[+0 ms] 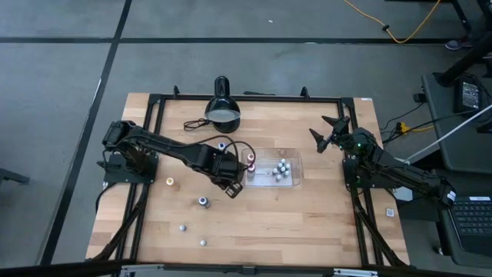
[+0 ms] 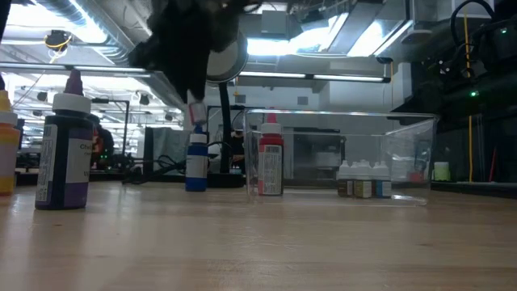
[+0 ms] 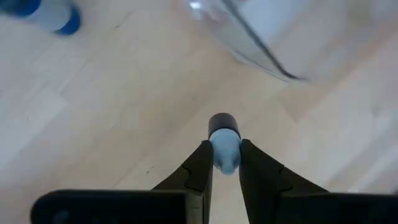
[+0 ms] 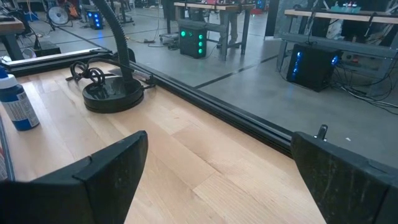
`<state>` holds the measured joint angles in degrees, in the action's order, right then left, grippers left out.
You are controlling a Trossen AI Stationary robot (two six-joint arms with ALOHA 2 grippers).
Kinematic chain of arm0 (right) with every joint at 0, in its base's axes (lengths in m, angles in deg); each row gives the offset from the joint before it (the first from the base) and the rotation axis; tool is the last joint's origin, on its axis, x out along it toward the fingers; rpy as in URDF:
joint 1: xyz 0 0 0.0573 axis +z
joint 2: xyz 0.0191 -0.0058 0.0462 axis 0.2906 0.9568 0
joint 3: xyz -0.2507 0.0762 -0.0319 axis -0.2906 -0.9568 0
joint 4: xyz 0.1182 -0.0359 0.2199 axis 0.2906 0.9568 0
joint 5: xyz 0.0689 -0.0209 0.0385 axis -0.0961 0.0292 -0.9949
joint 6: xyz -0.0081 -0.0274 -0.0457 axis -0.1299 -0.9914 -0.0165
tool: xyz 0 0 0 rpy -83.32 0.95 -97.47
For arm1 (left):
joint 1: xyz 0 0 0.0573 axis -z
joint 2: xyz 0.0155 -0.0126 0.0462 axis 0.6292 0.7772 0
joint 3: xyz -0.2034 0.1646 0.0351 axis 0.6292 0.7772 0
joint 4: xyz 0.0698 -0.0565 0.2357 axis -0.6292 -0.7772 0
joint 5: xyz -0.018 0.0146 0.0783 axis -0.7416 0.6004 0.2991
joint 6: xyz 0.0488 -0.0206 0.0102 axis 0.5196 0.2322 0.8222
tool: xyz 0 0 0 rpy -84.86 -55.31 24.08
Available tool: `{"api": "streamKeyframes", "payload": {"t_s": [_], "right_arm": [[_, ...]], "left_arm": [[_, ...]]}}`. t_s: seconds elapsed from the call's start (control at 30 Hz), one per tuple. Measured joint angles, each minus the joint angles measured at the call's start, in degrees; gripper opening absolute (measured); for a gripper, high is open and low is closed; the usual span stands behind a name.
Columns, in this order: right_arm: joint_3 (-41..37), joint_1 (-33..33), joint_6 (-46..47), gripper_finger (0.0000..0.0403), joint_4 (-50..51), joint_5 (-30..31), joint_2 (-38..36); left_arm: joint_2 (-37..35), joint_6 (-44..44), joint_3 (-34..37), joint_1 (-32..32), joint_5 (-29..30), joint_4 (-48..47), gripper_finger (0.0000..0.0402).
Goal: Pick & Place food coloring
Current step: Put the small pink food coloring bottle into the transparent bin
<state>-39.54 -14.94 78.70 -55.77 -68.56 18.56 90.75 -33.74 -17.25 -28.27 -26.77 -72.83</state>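
My left gripper (image 1: 231, 187) hangs over the table just left of the clear tray (image 1: 296, 181), shut on a tiny dark bottle with a pale cap (image 3: 223, 134). The tray holds two red-topped bottles (image 1: 250, 162) and several small pale ones (image 1: 281, 170). More food coloring stands loose on the wood: an orange-topped bottle (image 1: 170, 181), a dark one (image 1: 204, 201), two small grey ones (image 1: 183, 228) (image 1: 203, 242) and a blue one (image 1: 221, 145). My right gripper (image 1: 332, 132) waits open at the far right, holding nothing. My left gripper pinches the small bottle's pale cap (image 3: 225, 158) between its two fingers, at their free ends. The fingers (image 3: 200, 168) come from above, pointing steeply down, and the bottle lies along them. Its dark body (image 3: 222, 122) sticks out past the fingertips, clear of the table.
A black dome lamp (image 1: 223, 114) with its cord stands at the far edge behind the tray. In the low view a purple bottle (image 2: 69, 153) and a yellow one (image 2: 6, 153) stand close at the left. Bare wood lies at the near right (image 1: 307, 223).
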Motion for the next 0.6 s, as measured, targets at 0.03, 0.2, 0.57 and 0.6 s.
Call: {"api": "streamKeyframes", "payload": {"t_s": [0.03,0.2,0.57,0.6], "right_arm": [[0.0,0.0,0.1,0.0394,0.0,0.0,0.0],[0.0,0.0,0.1,0.0394,0.0,0.0,0.0],[0.0,0.0,0.1,0.0394,0.0,0.0,0.0],[0.0,0.0,0.0,0.0394,0.0,0.0,0.0]], "left_arm": [[0.0,2.4,-0.8,0.0,-0.7,-0.8,0.0055],[0.0,12.3,-5.0,0.0,-2.5,-3.3,0.0055],[2.0,23.2,-13.4,-0.6,-1.9,-4.1,0.0054],[2.9,23.8,-14.6,-0.9,-1.9,-4.1,0.0054]]}}
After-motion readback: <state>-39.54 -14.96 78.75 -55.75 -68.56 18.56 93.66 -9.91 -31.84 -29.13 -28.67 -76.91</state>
